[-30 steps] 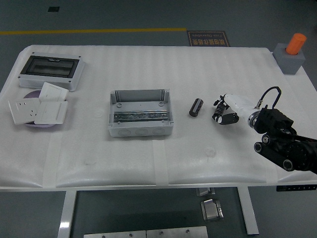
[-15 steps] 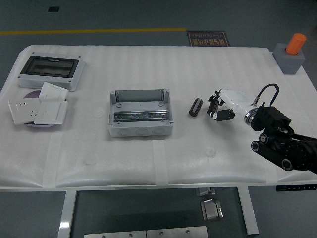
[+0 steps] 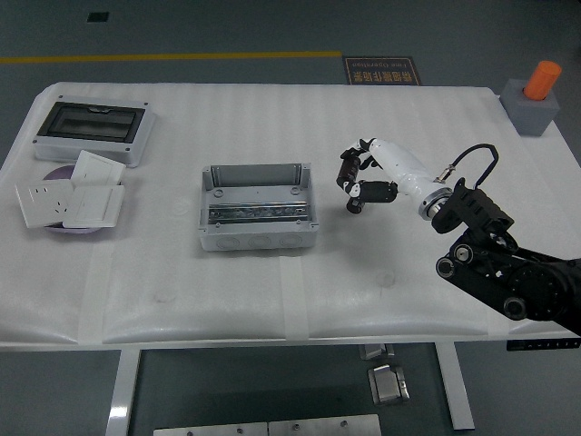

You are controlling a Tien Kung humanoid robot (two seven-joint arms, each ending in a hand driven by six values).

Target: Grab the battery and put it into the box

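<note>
Table: a white padded table (image 3: 272, 300) seen from above, its near edge at the bottom of the view.
Right hand: the black and white five-fingered right hand (image 3: 361, 180) reaches in from the lower right on a black arm, its fingers curled above the battery.
Battery: a small dark cylindrical battery (image 3: 357, 201) lies just right of the box; only its lower end shows beneath the fingers.
Grip: the fingers are bent over the battery, but it cannot be told whether they actually clamp or surround it.
Box: an open grey plastic junction box (image 3: 258, 207) with a metal rail inside sits at the table's centre, apart from the hand.
Far left: a grey enclosure with a dark transparent lid (image 3: 91, 129) lies near the back left corner.
Left edge: white wall socket plates (image 3: 71, 198) are piled on a purple disc (image 3: 58, 175) just in front of that enclosure.
Far right: an orange cylinder (image 3: 543, 79) stands on a grey block (image 3: 533, 113) at the back right corner.
Floor: a yellow line (image 3: 163, 57) runs beyond the table.
</note>
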